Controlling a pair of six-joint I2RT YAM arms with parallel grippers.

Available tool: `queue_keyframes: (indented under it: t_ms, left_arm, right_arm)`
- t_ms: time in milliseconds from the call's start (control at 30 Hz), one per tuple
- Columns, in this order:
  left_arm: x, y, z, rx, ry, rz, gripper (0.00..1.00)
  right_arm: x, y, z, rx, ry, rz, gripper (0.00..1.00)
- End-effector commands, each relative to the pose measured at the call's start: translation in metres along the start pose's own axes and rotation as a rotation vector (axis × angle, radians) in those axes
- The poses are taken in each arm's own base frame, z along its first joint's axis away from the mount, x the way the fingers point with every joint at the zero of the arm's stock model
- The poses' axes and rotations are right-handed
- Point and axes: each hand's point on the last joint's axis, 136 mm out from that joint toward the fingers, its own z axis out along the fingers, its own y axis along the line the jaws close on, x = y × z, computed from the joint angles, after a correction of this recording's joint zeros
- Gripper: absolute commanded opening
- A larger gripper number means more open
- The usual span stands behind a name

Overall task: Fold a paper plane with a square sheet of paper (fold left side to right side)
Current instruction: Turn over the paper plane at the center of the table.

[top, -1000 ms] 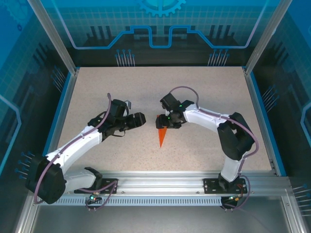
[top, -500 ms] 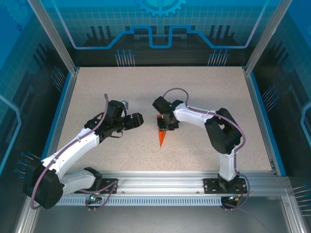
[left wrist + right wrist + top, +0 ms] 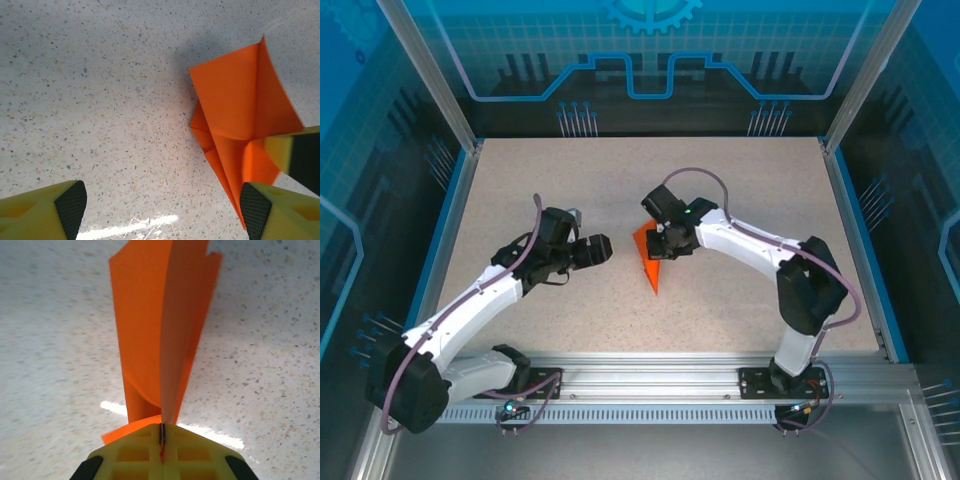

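Fingers of the right gripper [image 3: 161, 442] are pressed flat together on the middle of the bright orange folded-paper dart, the paper plane [image 3: 646, 258]. The creased layers run straight out from between the closed tips, with the wings fanning apart beyond them. Seen from above, the plane's long axis runs from its wide tail, just left of those fingers, down to a nose that points toward the arm bases and leans slightly right, over the pale speckled tabletop [image 3: 740, 190].

The left gripper [image 3: 162, 205] holds nothing. Its yellow, black-padded fingertips [image 3: 70, 200] stand far apart with bare tabletop between them. The plane lies ahead of them and to their right, its nose close by the right-hand tip; I cannot tell whether they touch.

Half a second ago the plane showed as a slim dart almost under the right fingers. It now shows a broader orange face spread to their left, and the right arm's elbow has swung outward. The left gripper has barely shifted.
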Motion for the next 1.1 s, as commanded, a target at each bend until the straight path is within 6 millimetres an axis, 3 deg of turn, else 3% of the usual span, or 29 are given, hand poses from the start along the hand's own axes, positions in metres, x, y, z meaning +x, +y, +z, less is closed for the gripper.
queue_keyframes:
  t_ms: [0, 167, 367, 467, 800, 1067]
  left_arm:
    - [-0.018, -0.002, -0.020, -0.017, -0.072, 0.031, 0.84]
    - [-0.021, 0.001, -0.030, -0.019, -0.114, 0.029, 0.89]
    - [-0.016, 0.005, -0.030, -0.025, -0.103, 0.026, 0.90]
    - [-0.016, 0.005, -0.029, -0.024, -0.100, 0.021, 0.90]
    - [-0.017, 0.000, -0.025, -0.018, -0.081, 0.016, 0.91]
    - [-0.017, -0.003, -0.020, -0.007, -0.066, -0.003, 0.92]
  right_arm:
    - [-0.003, 0.032, -0.022, -0.157, -0.031, -0.024, 0.00]
    - [0.000, 0.047, -0.005, -0.340, -0.017, 0.046, 0.00]
    - [0.012, 0.026, 0.042, -0.392, 0.026, 0.144, 0.00]
    - [0.017, 0.011, 0.053, -0.377, 0.034, 0.163, 0.00]
    - [0.037, -0.043, 0.069, -0.291, 0.055, 0.231, 0.02]
    - [0.048, -0.078, 0.068, -0.256, 0.039, 0.276, 0.05]
